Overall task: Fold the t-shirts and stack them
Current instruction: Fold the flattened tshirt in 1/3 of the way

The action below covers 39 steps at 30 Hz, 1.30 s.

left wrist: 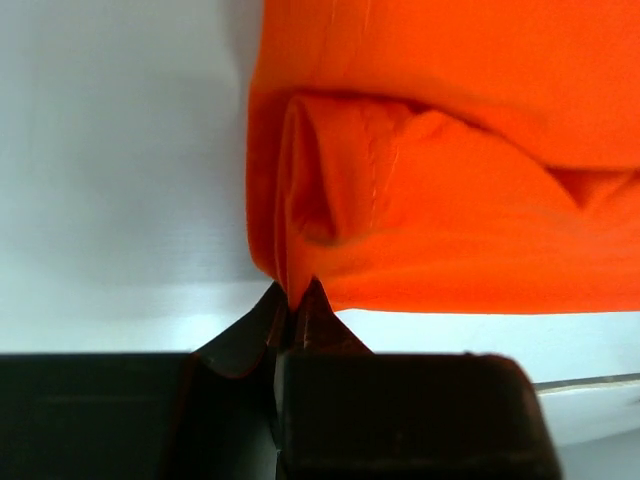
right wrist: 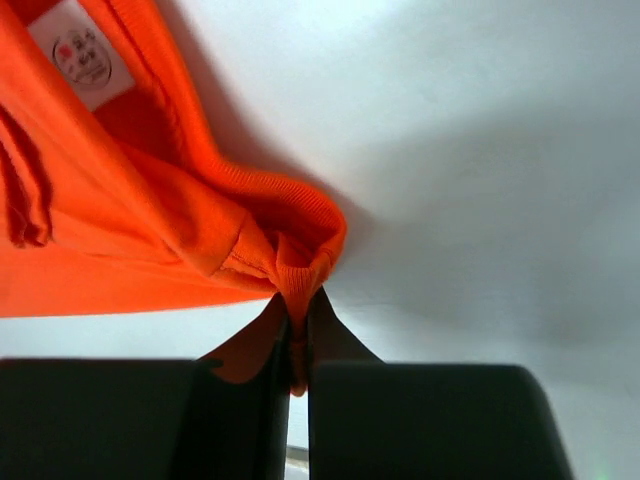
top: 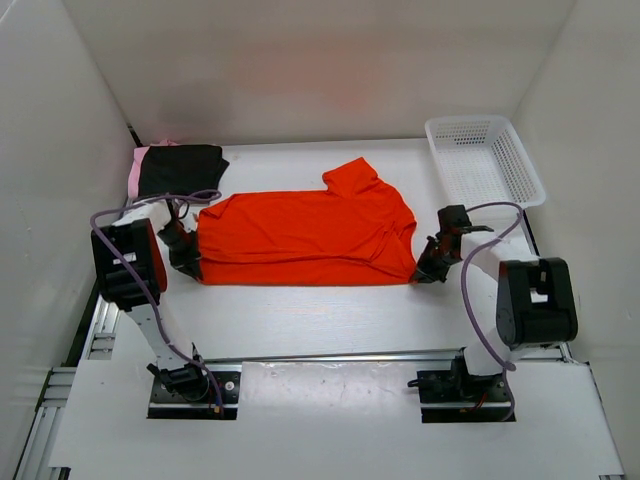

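Note:
The bright orange-red t-shirt (top: 305,235) lies spread lengthwise across the middle of the table, folded along its length, one sleeve sticking up at the back. My left gripper (top: 187,255) is shut on its left hem edge (left wrist: 292,285). My right gripper (top: 430,262) is shut on its ribbed collar (right wrist: 300,270) at the right end; a white label (right wrist: 82,55) shows inside the neck. A folded black t-shirt (top: 182,168) lies on a light pink t-shirt (top: 137,172) at the back left.
A white plastic mesh basket (top: 483,158) stands at the back right. White walls close in the table on the left, back and right. A metal rail (top: 330,356) runs across the near edge by the arm bases.

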Tool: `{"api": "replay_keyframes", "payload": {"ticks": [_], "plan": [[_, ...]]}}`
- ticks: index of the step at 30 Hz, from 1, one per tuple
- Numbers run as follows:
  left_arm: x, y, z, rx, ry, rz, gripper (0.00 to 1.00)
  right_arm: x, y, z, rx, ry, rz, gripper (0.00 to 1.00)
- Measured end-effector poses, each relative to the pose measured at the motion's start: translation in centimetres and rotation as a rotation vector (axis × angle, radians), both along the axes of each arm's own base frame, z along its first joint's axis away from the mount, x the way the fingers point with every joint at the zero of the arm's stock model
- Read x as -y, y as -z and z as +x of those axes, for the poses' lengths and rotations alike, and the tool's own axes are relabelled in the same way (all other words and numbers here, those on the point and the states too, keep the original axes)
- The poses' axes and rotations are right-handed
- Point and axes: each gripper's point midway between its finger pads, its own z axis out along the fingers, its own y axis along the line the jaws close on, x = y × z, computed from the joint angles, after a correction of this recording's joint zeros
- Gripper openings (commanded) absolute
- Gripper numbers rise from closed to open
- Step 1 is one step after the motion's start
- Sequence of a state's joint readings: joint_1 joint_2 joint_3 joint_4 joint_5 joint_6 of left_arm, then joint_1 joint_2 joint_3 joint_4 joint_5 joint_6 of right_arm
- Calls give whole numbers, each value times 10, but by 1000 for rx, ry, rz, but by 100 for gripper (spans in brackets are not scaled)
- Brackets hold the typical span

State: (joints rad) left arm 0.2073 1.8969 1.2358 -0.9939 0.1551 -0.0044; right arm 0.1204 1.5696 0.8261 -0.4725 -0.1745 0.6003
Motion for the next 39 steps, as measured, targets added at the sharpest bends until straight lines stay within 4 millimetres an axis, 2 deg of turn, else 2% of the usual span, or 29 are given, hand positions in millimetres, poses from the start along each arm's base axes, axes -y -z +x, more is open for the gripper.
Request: {"api": "replay_keyframes", "payload": {"ticks": [2,6,8,10,12,13,14,15,17,19,20,22,24,25,26,27,28,29,31,33,34,35,37,39], "plan": [[-4,-6,-8,1,1,32,10,6,-8,-10,-4,7,-27,0],[-9,-26,-40,-1,3,105,10,12,-28,-45,4,25,-37,0],[-10,-31,-61,-22,4,132,10,12,-25,-71,-21,52,-16,0],[-11,-29,-83,-65,8,153,10,11,-9,-107,-102,76,5,1],[-11,-20,-110,-131,20,167,38,10,7,-141,-198,110,20,27],[-10,-15,-124,-169,26,173,55,5,7,-155,-241,130,57,41],[-11,-13,-138,-208,33,185,67,2,6,-161,-246,145,81,53],[-12,-11,-148,-236,41,195,74,0,4,-164,-241,156,102,58],[-18,-12,-159,-263,45,238,74,-3,2,-164,-217,164,124,59],[-30,-19,-155,-245,62,318,75,-4,1,-165,-215,170,130,59],[-38,-28,-146,-224,79,374,75,-4,0,-165,-216,171,129,59],[-47,-54,-106,-103,124,486,76,-3,0,-167,-222,173,126,59],[-34,-99,-39,134,177,563,80,-2,0,-169,-227,173,117,61],[-16,-126,-6,271,213,585,80,1,1,-171,-230,173,103,63],[10,-156,21,408,260,591,80,3,1,-172,-234,174,89,65],[48,-182,42,543,327,562,80,6,2,-174,-236,174,70,66],[87,-201,51,640,404,518,80,9,1,-175,-236,174,52,66],[132,-216,51,718,498,465,80,12,0,-175,-233,175,34,67],[218,-226,32,788,703,322,79,17,-5,-172,-213,179,9,67],[293,-214,2,775,896,190,76,22,-9,-167,-188,189,-21,67],[329,-199,-14,749,986,130,74,25,-10,-165,-174,195,-33,67],[355,-181,-29,714,1057,85,72,26,-12,-163,-167,201,-42,64],[394,-138,-59,623,1179,31,70,30,-13,-159,-161,215,-60,62],[416,-97,-85,527,1265,1,70,31,-11,-156,-165,224,-65,59]]}}
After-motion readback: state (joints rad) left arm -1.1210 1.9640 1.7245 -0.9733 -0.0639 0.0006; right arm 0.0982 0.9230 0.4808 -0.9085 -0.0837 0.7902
